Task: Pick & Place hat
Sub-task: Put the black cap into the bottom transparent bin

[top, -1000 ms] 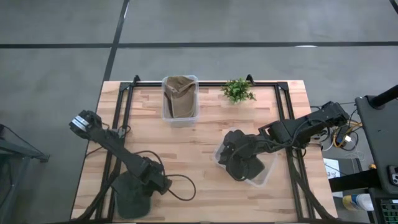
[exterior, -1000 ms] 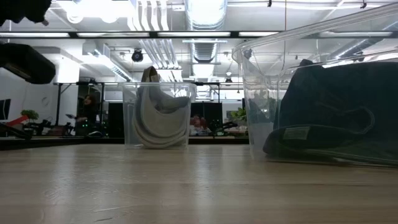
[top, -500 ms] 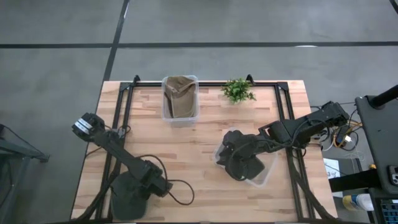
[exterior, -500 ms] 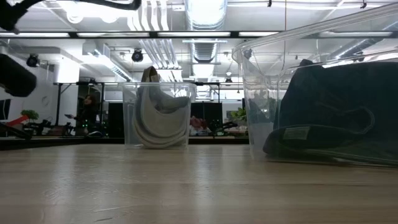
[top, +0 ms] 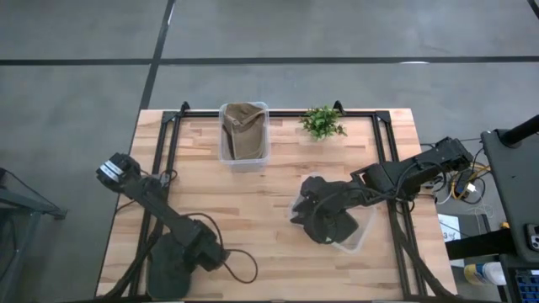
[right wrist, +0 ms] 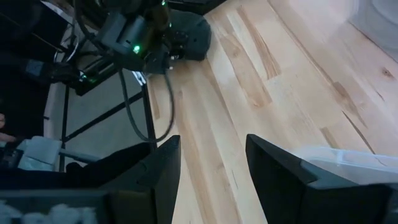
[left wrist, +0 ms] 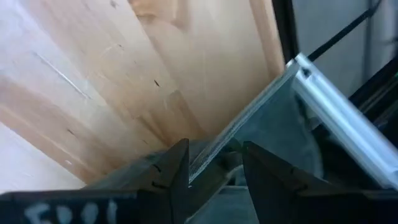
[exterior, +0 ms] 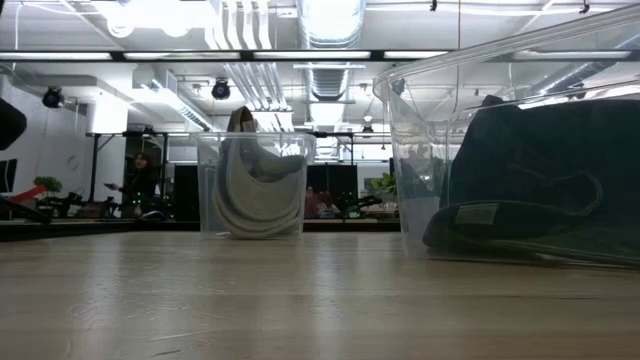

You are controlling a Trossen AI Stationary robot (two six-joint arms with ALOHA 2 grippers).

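We see the dark hat (top: 327,217) lying in the clear bin (top: 364,237) at the table's right side, with the right gripper (top: 305,210) over its left edge. In the right wrist view its fingers (right wrist: 277,167) stand apart, gripping nothing. A tan hat (top: 242,130) sits in the far bin (top: 244,161). We judge the main risks to be the fingers pinching only a fold and dropping the hat, or snagging the bin wall and dragging it. The left gripper (top: 110,167) is moving at a dark green hat on the table's near left, fingers apart.

1 hat (top: 242,130) per bin (top: 229,155), plant (top: 321,123) right.
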